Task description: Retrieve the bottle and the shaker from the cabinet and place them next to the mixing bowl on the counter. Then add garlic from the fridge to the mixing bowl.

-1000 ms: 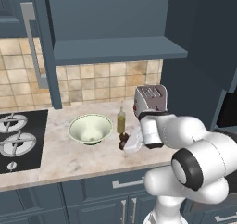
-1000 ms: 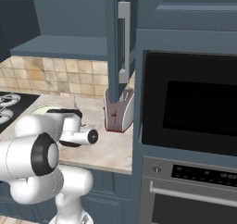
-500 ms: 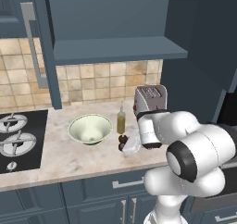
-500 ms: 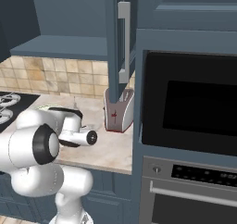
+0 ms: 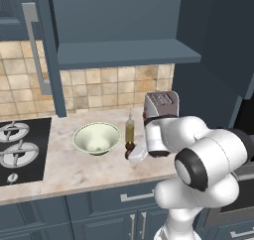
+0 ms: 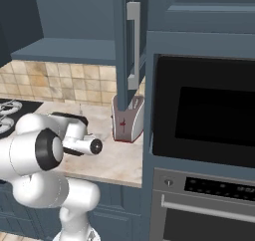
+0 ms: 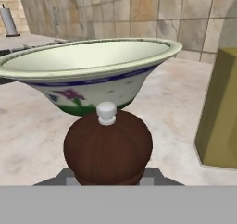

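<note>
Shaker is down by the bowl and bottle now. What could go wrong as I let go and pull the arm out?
1. The gripper is shut on the shaker, which sits close to the bottle; opening or backing out at an angle may tip either one.
2. The mixing bowl stands just beyond the shaker, so any forward drift could shove it.
3. The toaster sits right behind the arm, so a wide swing might clip it.

Beige tiled wall (image 5: 99,88), black oven (image 6: 204,115), gas hob (image 5: 20,150).
</note>
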